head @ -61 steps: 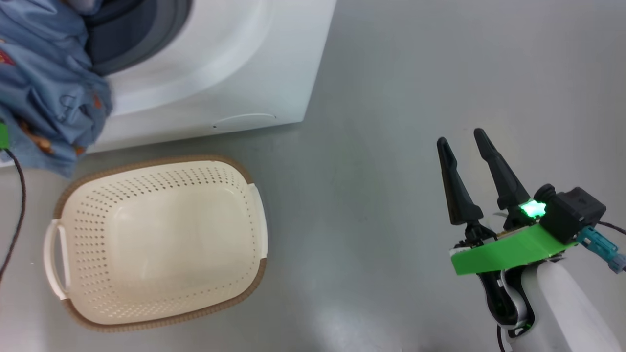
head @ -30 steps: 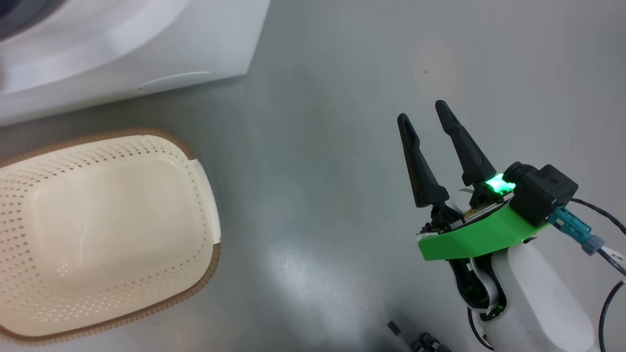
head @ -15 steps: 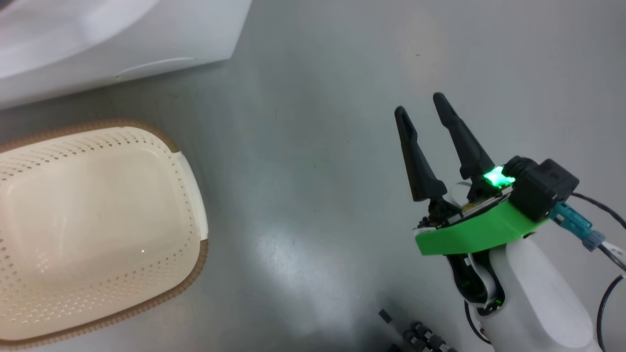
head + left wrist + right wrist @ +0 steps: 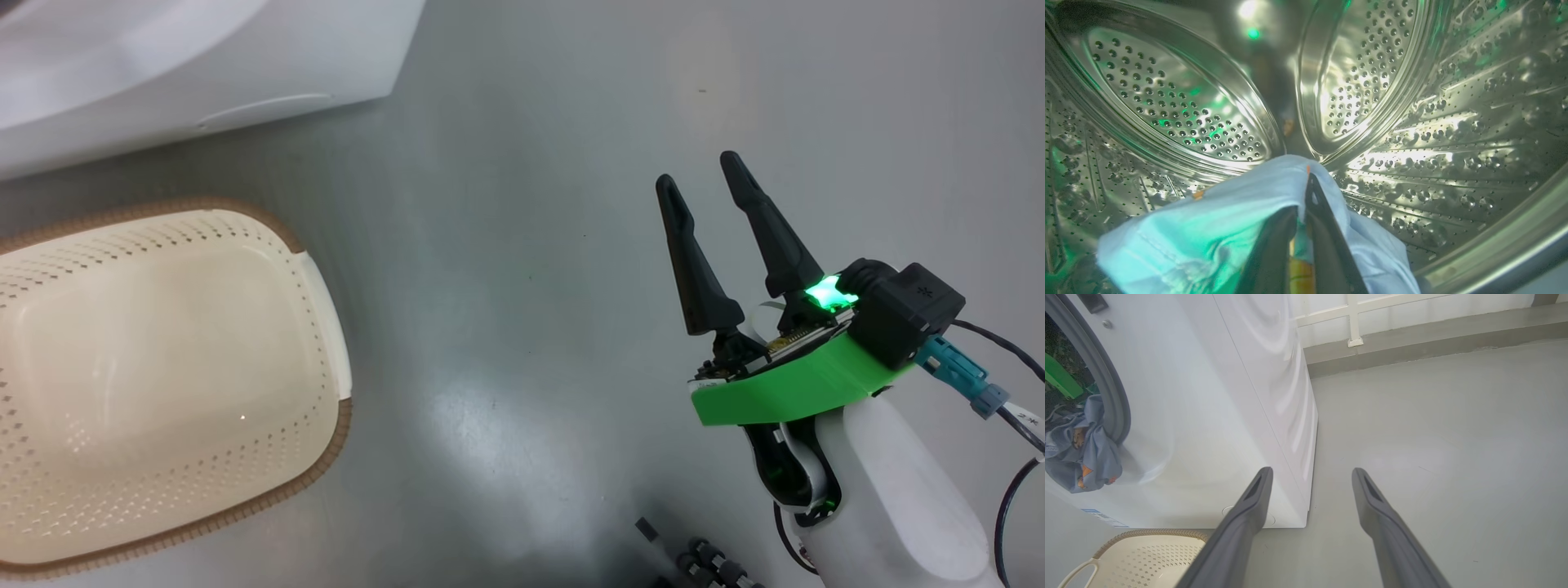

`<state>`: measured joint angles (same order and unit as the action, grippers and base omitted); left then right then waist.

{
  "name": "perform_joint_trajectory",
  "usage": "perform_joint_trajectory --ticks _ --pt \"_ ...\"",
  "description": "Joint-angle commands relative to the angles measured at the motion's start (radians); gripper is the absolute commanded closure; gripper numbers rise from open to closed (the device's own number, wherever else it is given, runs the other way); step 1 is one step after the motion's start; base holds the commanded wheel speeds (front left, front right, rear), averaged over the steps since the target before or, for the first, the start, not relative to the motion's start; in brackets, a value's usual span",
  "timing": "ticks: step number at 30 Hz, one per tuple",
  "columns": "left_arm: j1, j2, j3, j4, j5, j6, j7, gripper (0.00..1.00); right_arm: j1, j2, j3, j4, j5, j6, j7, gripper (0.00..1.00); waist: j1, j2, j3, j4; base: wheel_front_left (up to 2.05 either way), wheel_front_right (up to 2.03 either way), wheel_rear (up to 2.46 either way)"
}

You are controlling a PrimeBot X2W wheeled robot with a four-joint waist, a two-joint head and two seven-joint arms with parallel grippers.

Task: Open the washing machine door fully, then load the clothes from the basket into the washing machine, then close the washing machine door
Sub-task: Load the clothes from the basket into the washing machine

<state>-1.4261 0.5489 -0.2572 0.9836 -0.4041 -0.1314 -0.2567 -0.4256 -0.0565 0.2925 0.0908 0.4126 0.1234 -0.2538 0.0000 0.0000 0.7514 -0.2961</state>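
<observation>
Left wrist view: left claw (image 4: 1301, 196) clamped on the clothes (image 4: 1208, 228) inside the drum (image 4: 1180, 106).
Light blue fabric drapes over the closed claw, deep within the perforated steel drum of the washing machine (image 4: 1216, 396). In the right wrist view a fold of it hangs out over the grey gasket (image 4: 1114, 396) at the opening. Right claw (image 4: 697, 171) stands spread apart above the grey floor (image 4: 506, 286), well to the right of the basket (image 4: 331, 445). The basket's smooth bottom lies bare, just in front of the machine.
</observation>
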Motion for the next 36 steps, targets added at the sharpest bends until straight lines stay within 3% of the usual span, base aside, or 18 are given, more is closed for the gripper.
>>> perform_joint_trajectory --ticks 1,3,4,5,7,8,11,26,36 --pt "-0.034 0.052 -0.027 0.023 -0.008 0.001 0.004 0.89 0.016 0.006 0.021 -0.019 -0.005 0.007 -0.008 0.0 0.0 0.0 -0.006 0.006 0.0 0.0 0.0" --pt "-0.053 0.047 -0.066 0.057 -0.017 0.001 0.026 0.62 0.016 0.006 0.021 -0.017 -0.004 0.007 -0.008 0.0 0.0 0.0 -0.011 0.009 0.0 0.0 0.0" --pt "-0.053 0.047 -0.066 0.057 -0.017 0.001 0.026 0.62 0.016 0.006 0.021 -0.017 -0.004 0.007 -0.008 0.0 0.0 0.0 -0.011 0.009 0.0 0.0 0.0" --pt "-0.061 0.047 -0.081 0.072 -0.022 0.001 0.031 0.52 0.016 0.006 0.022 -0.017 -0.004 0.007 -0.008 0.0 0.0 0.0 -0.012 0.01 0.0 0.0 0.0" --pt "-0.07 0.041 -0.106 0.103 -0.043 0.001 0.057 0.07 0.016 0.006 0.022 -0.015 -0.004 0.007 -0.008 0.0 0.0 0.0 -0.017 0.012 0.0 0.0 0.0" --pt "-0.074 0.041 -0.119 0.112 -0.052 0.001 0.065 0.0 0.016 0.006 0.022 -0.015 -0.004 0.007 -0.008 0.0 0.0 0.0 -0.019 0.013 0.0 0.0 0.0" --pt "-0.078 0.038 -0.149 0.139 -0.083 0.001 0.089 0.0 0.015 0.006 0.02 -0.014 -0.005 0.007 -0.008 0.0 0.0 0.0 -0.025 0.015 0.0 0.0 0.0" --pt "-0.053 0.025 -0.198 0.107 -0.215 0.001 -0.003 0.0 0.016 0.005 0.009 -0.012 -0.015 0.007 -0.008 0.0 0.0 0.0 -0.055 0.031 0.0 0.0 0.0" --pt "0.071 0.016 0.006 -0.09 -0.172 0.002 -0.005 0.0 0.01 -0.001 0.003 -0.01 -0.018 0.007 -0.008 0.0 0.0 0.0 -0.072 0.048 0.0 0.0 0.0"
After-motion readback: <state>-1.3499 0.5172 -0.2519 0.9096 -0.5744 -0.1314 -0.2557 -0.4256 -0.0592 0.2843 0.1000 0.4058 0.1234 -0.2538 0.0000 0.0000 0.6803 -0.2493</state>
